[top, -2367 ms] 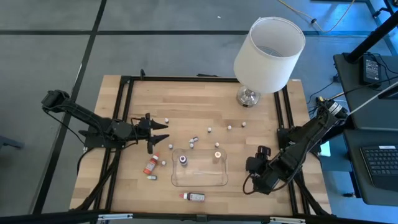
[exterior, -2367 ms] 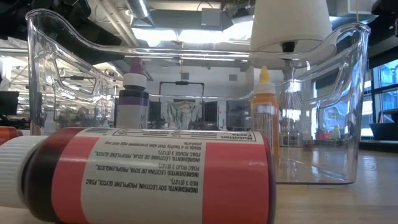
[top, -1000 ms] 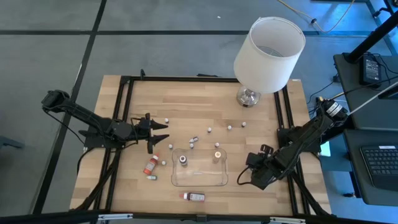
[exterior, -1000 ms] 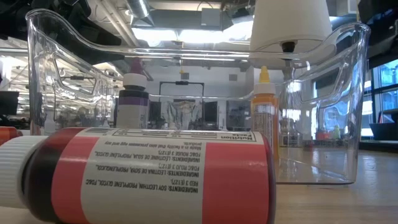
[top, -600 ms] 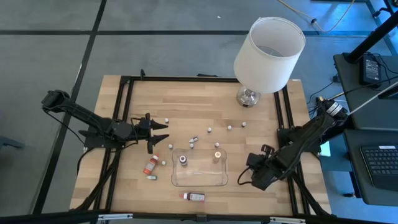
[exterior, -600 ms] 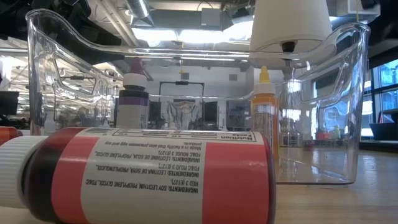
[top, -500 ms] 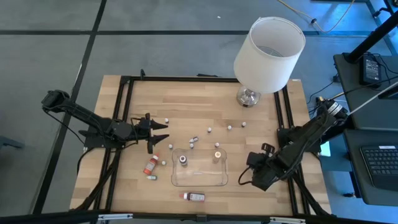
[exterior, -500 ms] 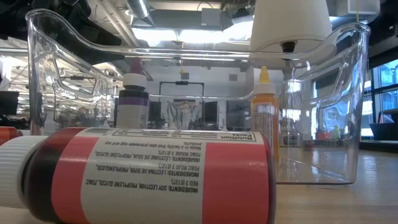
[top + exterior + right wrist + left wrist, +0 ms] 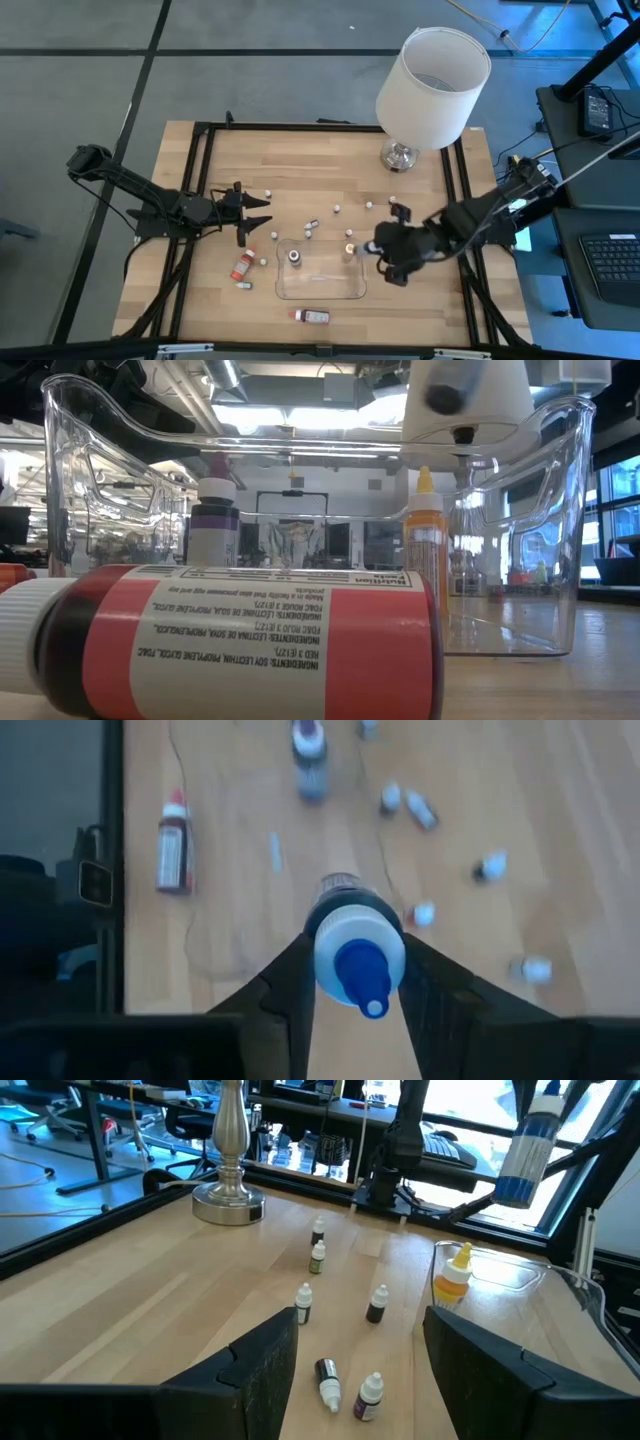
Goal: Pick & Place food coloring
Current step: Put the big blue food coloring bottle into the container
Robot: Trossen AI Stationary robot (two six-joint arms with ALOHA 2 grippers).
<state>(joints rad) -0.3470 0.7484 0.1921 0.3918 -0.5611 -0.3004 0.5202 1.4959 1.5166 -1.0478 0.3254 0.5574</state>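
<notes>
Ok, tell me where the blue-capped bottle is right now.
The blue-capped bottle is clamped in the right gripper, held above the table's right half beside the clear tray's right edge, near the orange bottle.

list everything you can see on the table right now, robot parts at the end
clear tray: one, transparent, near middle of the table's front half
orange bottle: one, upright inside the tray, right side
purple bottle: one, dark body, upright inside the tray, left side
large red bottle: one, lying on its side in front of the tray
red bottle: one, lying left of the tray
small bottles: several, white caps, scattered behind the tray
blue bottle: one, white shoulder, blue tip, held above the tray's right end
lamp: one, white shade, metal base, back right
left gripper: open, waiting at table's left
right gripper: shut on the blue bottle
</notes>
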